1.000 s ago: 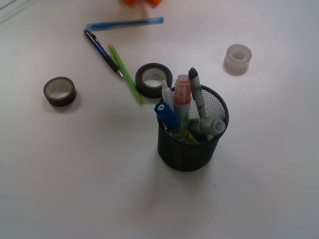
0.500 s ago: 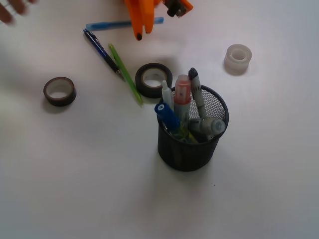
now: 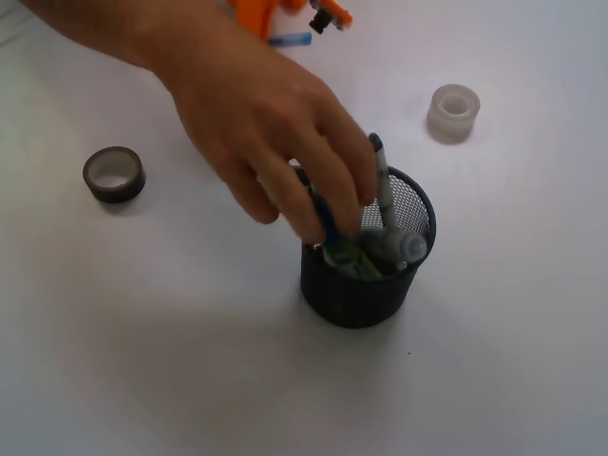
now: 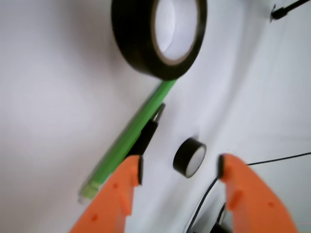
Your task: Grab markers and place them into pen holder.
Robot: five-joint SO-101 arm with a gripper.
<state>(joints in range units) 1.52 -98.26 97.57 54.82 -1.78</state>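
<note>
— Black mesh, centre right of the front view: that is the pen holder [image 3: 366,285], standing on the white bench [image 3: 142,361], with the markers [image 3: 399,245] already leaning inside it.

— And the hand [image 3: 271,123] coming from the upper left?

— A person's, reaching over the rim, fingers [image 3: 309,214] down among the markers. I cannot tell whether it grips one.

— Where is the claw [image 4: 180,170]?

— At the top edge of the front view, well apart from the holder. The wrist view shows its orange jaws spread, nothing between them; beyond lie a green pencil [image 4: 131,138], a black tape roll [image 4: 158,34] and a smaller roll [image 4: 189,158].

— So which step?

— No fat marker lies loose on the bench that I can see, so placing looks finished, or the hand is resetting things. Next, I judge, the claw should wait until the hand clears, then look for any marker laid out.
</note>
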